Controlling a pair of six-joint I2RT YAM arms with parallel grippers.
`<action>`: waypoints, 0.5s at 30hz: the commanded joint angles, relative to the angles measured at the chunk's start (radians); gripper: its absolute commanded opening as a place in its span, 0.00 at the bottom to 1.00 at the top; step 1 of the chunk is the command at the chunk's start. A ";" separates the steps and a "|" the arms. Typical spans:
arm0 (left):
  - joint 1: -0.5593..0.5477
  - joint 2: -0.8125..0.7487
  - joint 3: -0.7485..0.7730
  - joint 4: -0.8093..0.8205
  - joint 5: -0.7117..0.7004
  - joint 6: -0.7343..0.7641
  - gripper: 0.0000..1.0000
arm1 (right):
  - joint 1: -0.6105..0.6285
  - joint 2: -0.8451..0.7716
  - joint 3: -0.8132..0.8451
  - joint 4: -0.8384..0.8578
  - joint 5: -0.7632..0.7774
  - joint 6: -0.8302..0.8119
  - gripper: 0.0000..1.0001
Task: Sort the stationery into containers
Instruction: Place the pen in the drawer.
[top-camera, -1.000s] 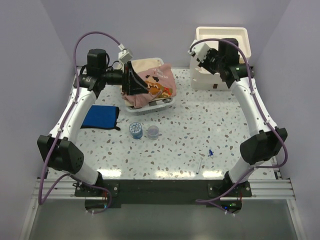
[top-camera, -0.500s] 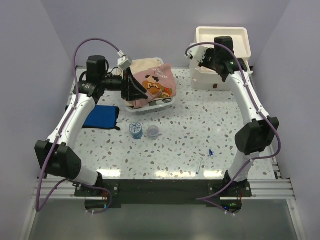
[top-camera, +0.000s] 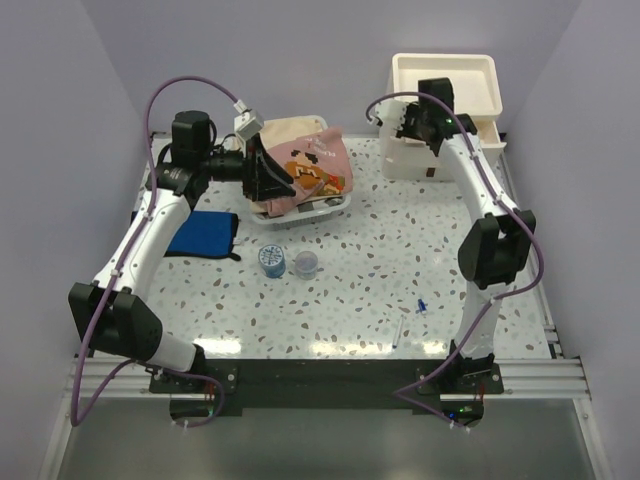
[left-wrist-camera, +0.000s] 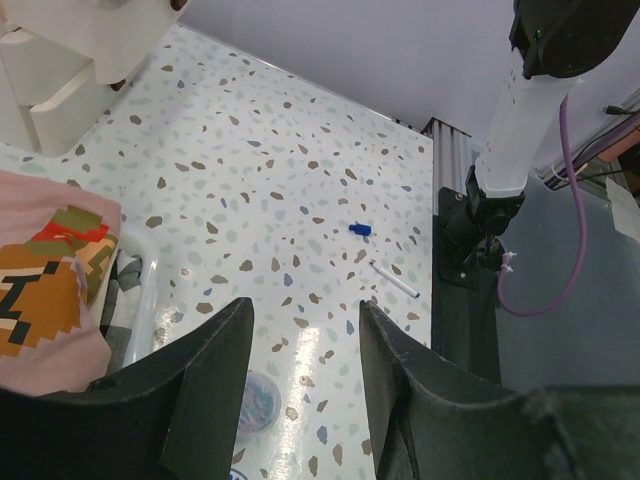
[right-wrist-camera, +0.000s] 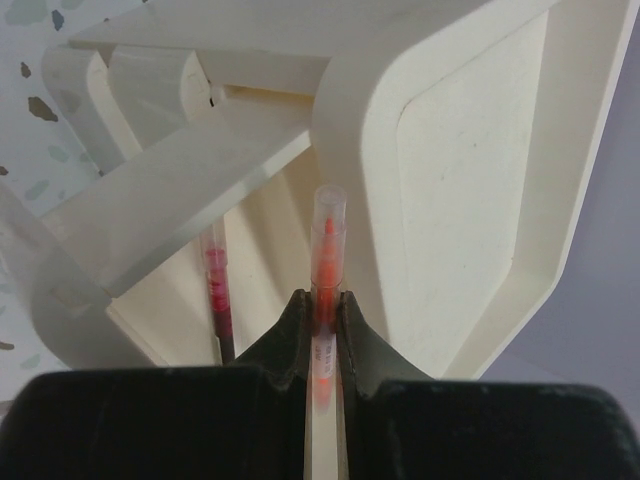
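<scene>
Pinched tight in the right gripper (right-wrist-camera: 322, 305): an orange pen (right-wrist-camera: 328, 235), held lengthwise over the open drawer (right-wrist-camera: 265, 240) of the drawer unit (right-wrist-camera: 450, 150), lined up to drop beside a red pen (right-wrist-camera: 217, 285). Parked by the clothes basket (top-camera: 328, 206): left gripper (left-wrist-camera: 305, 345), spread apart, empty, out of the way. Waiting on the table: tape roll (top-camera: 271, 259), clear cup (top-camera: 306, 263), white pen (top-camera: 400, 330)

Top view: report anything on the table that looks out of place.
A basket heaped with pink and beige clothes sits at the back, and a blue pouch lies near the left edge; neither is stationery.
</scene>
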 joint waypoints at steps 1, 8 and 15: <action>0.002 -0.033 -0.005 0.041 -0.006 -0.011 0.51 | -0.018 0.004 0.060 0.018 0.049 -0.040 0.00; 0.005 -0.033 -0.005 0.044 -0.006 -0.014 0.52 | -0.019 0.024 0.032 0.023 0.101 -0.040 0.10; 0.010 -0.032 -0.010 0.053 -0.008 -0.016 0.52 | -0.021 -0.008 -0.026 0.087 0.123 -0.040 0.44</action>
